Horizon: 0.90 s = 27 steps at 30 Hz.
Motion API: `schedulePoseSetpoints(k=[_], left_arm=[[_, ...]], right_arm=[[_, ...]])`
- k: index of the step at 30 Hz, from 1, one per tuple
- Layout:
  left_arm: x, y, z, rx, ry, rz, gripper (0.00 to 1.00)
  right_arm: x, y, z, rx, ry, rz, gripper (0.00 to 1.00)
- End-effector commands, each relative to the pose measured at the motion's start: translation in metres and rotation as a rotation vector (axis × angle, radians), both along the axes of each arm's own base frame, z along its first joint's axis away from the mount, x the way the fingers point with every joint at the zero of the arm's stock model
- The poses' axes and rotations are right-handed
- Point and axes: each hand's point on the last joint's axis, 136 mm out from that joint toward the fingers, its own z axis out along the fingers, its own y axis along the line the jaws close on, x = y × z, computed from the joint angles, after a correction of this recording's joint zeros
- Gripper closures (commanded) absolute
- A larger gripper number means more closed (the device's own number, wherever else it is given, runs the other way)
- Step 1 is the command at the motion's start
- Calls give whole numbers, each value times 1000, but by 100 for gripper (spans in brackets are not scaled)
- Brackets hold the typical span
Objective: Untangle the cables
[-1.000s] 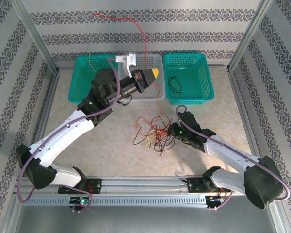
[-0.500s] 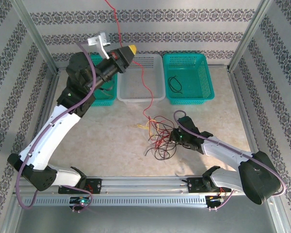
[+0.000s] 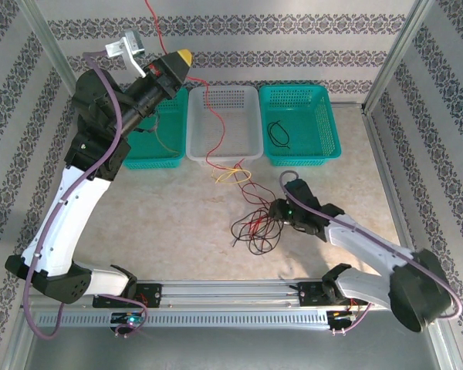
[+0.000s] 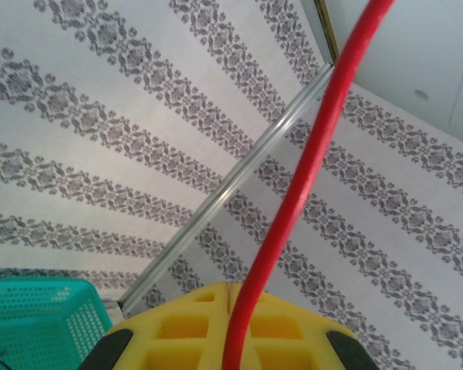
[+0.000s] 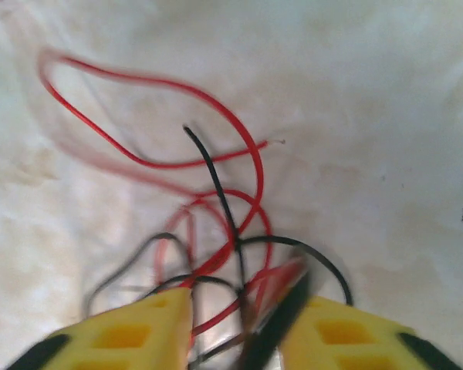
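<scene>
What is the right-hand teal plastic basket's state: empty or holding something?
Not empty: the right-hand teal plastic basket holds a thin black cable loop on its mesh floor.

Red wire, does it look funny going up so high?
Yes. The red cable hangs in the air, strung from the tangle across the white basket up to the raised left gripper, which pinches it.

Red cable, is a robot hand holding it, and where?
Yes. The left gripper pinches the red cable partway along its length, not at an end.
</scene>
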Motion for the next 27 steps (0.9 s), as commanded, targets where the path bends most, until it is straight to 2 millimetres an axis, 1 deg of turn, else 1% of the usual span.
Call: schedulePoseSetpoints(k=[1, 3, 5, 7, 9, 11, 12, 15, 19, 21, 25, 27], left_arm=[[5, -11, -5, -35, 32, -74, 100], [7, -14, -9, -47, 45, -88, 100], [8, -17, -10, -61, 50, -104, 100], [9, -18, -10, -74, 52, -114, 100], [9, -18, -8, -80, 49, -117, 100], [8, -18, -6, -83, 46, -118, 100], [7, -17, -5, -84, 45, -118, 100], [4, -18, -1, -86, 42, -127, 100], [3, -18, 0, -85, 42, -132, 100], [3, -19, 0, -87, 46, -136, 100], [3, -19, 1, -95, 44, -139, 100], [3, -18, 2, -94, 43, -133, 100]], right_arm=[[6, -3, 68, -5, -144, 14, 53], [5, 10, 109, 49, -237, 69, 47], [0, 30, 151, 106, -341, 156, 43], [-6, 51, 180, 153, -416, 245, 39], [-11, 69, 192, 179, -441, 315, 38], [-16, 83, 193, 186, -450, 364, 37], [-17, 87, 191, 181, -451, 375, 37], [-19, 98, 185, 180, -446, 396, 36], [-20, 109, 183, 191, -441, 425, 34], [-17, 113, 179, 172, -422, 425, 35], [-3, 112, 159, 95, -373, 382, 38], [-1, 116, 152, 89, -357, 387, 40]])
